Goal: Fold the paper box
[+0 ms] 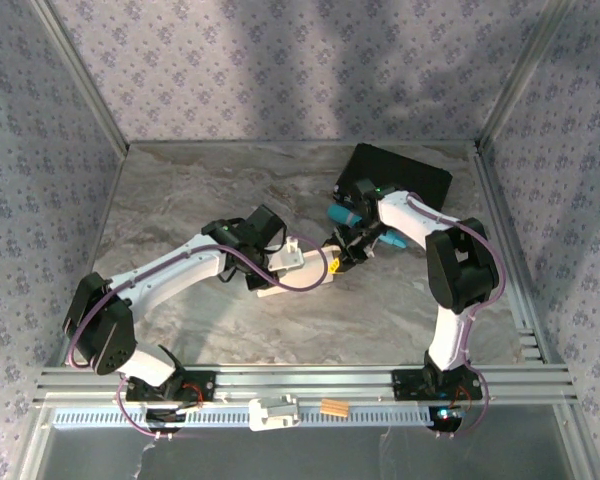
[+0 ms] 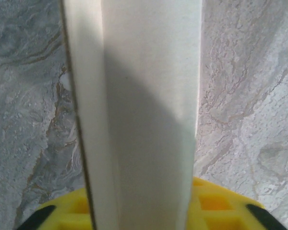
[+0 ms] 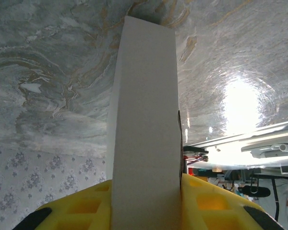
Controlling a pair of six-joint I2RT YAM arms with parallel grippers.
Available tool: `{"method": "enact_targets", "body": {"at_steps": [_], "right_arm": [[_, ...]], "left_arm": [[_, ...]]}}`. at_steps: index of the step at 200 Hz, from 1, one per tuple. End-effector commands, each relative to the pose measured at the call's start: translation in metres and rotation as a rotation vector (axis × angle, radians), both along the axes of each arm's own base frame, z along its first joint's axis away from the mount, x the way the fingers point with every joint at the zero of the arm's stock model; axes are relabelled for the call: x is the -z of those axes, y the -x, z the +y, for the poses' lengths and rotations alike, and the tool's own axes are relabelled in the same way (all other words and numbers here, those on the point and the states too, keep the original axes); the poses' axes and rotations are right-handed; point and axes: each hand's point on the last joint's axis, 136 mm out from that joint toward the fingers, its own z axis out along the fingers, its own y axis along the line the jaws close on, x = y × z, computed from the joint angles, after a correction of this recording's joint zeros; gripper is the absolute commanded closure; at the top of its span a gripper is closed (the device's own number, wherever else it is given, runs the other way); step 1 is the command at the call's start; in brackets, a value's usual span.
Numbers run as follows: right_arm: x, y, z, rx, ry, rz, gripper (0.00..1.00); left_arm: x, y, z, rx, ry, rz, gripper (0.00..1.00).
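Observation:
The paper box [image 1: 302,272] is a white cardboard piece held above the middle of the marble table, between both arms. My left gripper [image 1: 278,262] grasps its left end; in the left wrist view the box [image 2: 149,110] stands between the yellow fingers [image 2: 221,206], and both pads press on it. My right gripper [image 1: 340,252] holds the right end. In the right wrist view the box [image 3: 144,124] rises as a tall white panel between the yellow fingers [image 3: 211,203], and the gripper is shut on it.
A black rectangular case [image 1: 405,178] lies at the back right, just behind the right arm. A white part [image 1: 273,412] and a small orange packet [image 1: 334,408] sit on the metal rail at the near edge. Patterned walls enclose the table.

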Motion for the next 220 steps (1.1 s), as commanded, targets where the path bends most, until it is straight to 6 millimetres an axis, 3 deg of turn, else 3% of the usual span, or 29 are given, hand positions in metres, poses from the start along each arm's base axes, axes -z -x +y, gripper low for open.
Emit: {"method": "enact_targets", "body": {"at_steps": [1, 20, 42, 66, 86, 102, 114, 127, 147, 173, 220], "right_arm": [[-0.005, 0.007, -0.007, -0.004, 0.013, -0.002, 0.70], [-0.010, 0.001, -0.010, -0.041, 0.021, -0.069, 0.64], [-0.030, -0.015, -0.024, -0.160, 0.068, -0.251, 0.49], [-0.064, -0.020, -0.059, -0.361, 0.206, -0.481, 0.37], [-0.085, -0.032, -0.077, -0.510, 0.276, -0.760, 0.37], [-0.104, -0.038, -0.078, -0.706, 0.338, -1.064, 0.38], [-0.120, -0.032, -0.061, -0.855, 0.289, -1.309, 0.38], [-0.129, -0.012, -0.037, -1.015, 0.140, -1.512, 0.39], [-0.124, -0.002, -0.026, -1.188, 0.059, -1.549, 0.42], [-0.103, 0.009, -0.015, -1.499, 0.023, -1.490, 0.43], [-0.080, 0.004, 0.008, -1.676, 0.036, -1.415, 0.43]], "left_arm": [[0.004, -0.003, -0.001, -0.014, -0.026, 0.010, 0.77], [0.002, -0.001, 0.000, -0.013, -0.017, 0.003, 0.78], [0.000, 0.003, 0.005, -0.002, -0.028, -0.002, 0.78], [-0.004, 0.008, 0.014, 0.006, -0.046, -0.008, 0.78], [-0.005, 0.013, 0.020, 0.003, -0.054, -0.006, 0.78], [-0.006, 0.017, 0.026, -0.002, -0.063, -0.001, 0.77], [-0.006, 0.020, 0.031, -0.008, -0.069, -0.003, 0.76], [-0.005, 0.024, 0.036, -0.007, -0.073, -0.004, 0.75], [-0.004, 0.029, 0.042, -0.003, -0.077, -0.006, 0.72], [-0.003, 0.031, 0.045, -0.001, -0.082, -0.009, 0.71], [0.000, 0.031, 0.046, -0.004, -0.080, -0.005, 0.68]]}}
